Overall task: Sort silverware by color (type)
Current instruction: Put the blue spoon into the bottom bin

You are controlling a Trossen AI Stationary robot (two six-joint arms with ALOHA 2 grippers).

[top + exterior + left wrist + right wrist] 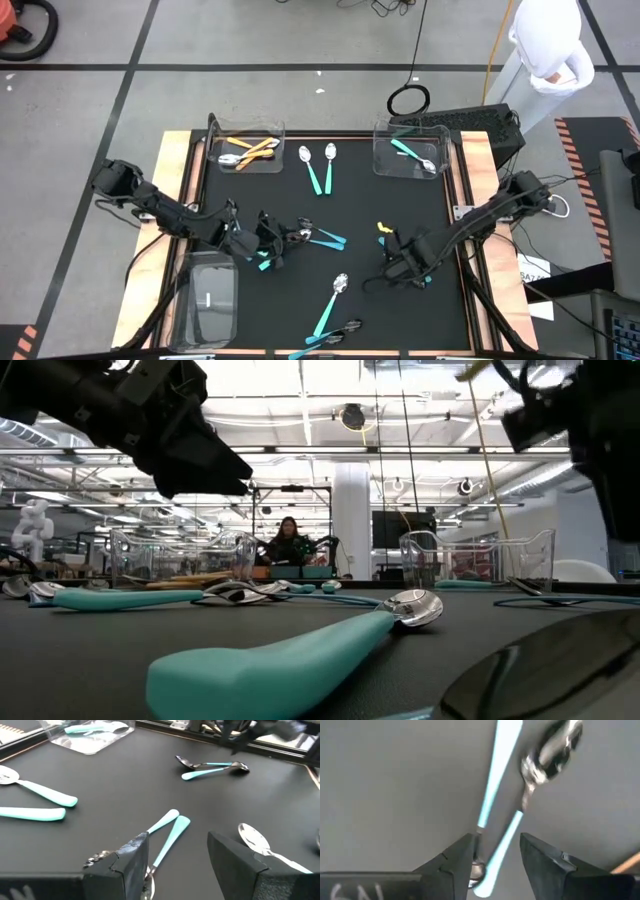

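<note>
A bright workshop hall with ceiling lights (352, 416), a white pillar (351, 520) and grey floor (90, 100).

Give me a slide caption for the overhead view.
Both open grippers, left gripper and right gripper, hover over teal-handled spoons on the black table.

No text, label, brand or number can be read with any certainty in these views. One trace of writing — pale handwritten strokes on the dark body of the right gripper (492, 865), at the lower corner of the right wrist view — is cut off at the edge and cannot be made out.
</note>
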